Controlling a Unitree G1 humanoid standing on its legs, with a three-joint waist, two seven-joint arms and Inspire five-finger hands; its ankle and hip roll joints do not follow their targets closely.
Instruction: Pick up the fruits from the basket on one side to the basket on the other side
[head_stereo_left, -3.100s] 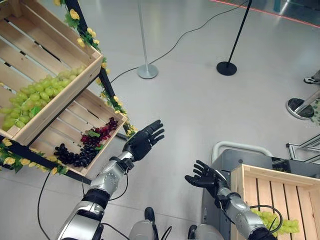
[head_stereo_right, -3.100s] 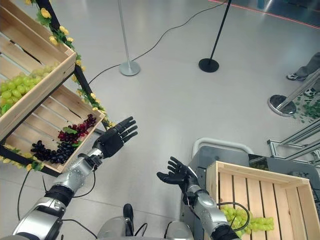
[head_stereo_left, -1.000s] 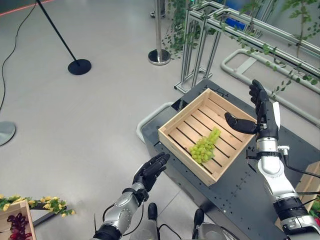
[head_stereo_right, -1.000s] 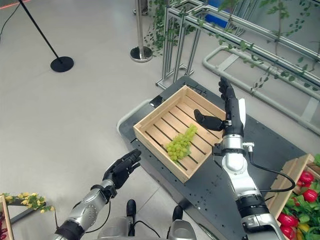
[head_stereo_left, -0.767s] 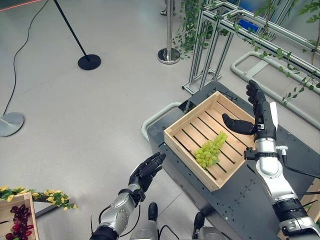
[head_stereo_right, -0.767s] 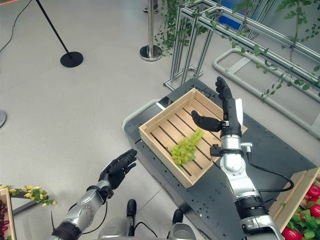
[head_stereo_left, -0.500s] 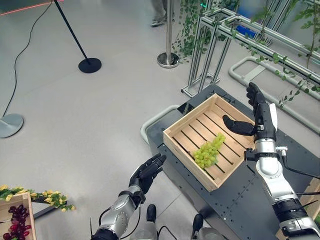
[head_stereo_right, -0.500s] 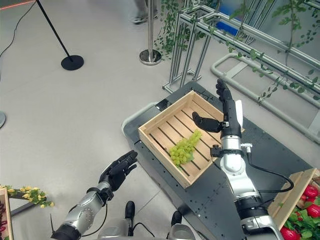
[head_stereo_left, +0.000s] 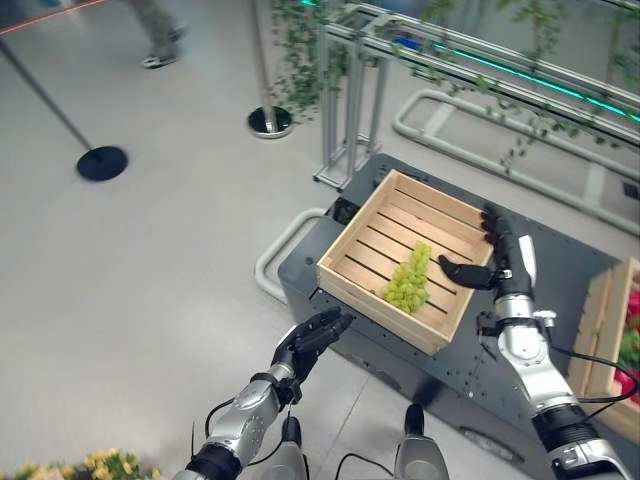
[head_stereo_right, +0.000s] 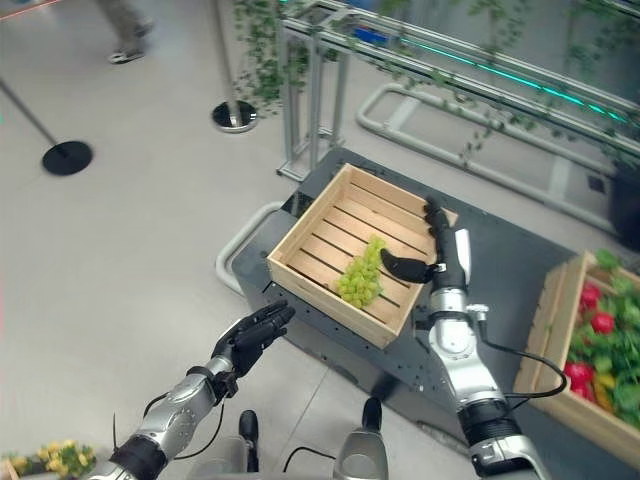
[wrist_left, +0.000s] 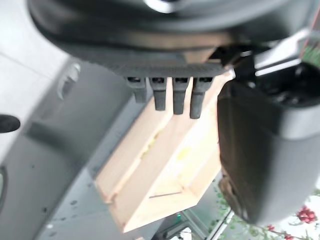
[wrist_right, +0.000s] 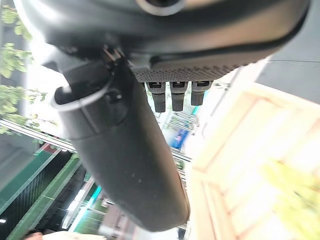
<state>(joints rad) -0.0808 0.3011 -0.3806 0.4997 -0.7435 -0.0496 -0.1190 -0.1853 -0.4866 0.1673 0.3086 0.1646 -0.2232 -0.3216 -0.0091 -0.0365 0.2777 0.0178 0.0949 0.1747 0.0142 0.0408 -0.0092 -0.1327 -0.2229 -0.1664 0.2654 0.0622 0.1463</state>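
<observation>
The green grape bunch (head_stereo_left: 406, 282) lies loose on the slats in the middle of the wooden crate (head_stereo_left: 358, 297), which sits on the dark cart (head_stereo_left: 470, 372). Nothing is holding it

Your right hand (head_stereo_left: 497, 255) is over the crate's far-right rim, fingers straight and pointing up, thumb sticking out over the slats toward the bunch, empty. Your left hand (head_stereo_left: 312, 340) hangs in front of the crate's near wall, just beside it, fingers relaxed and extended, also empty. Both wrist views agree: straight fingers, nothing in them

Handling, my read:
- light, soft, lumpy cluster; no rigid body to clamp
- berries are round and smooth, likely to roll under fingertips, and could pop off or bruise if squeezed hard
- the bunch will sag and swing once lifted

Where to take it: the stem isn't resolvable here, so don't plan on pinching it. Cup the thick lower half of the bunch from above, fingers one side, thumb the other, close gently around the mass

A second crate (head_stereo_right: 560, 385) with red fruit and leaves sits at the cart's right end. Someone's legs (head_stereo_left: 160, 30) pass in the far background, well apart from the work
</observation>
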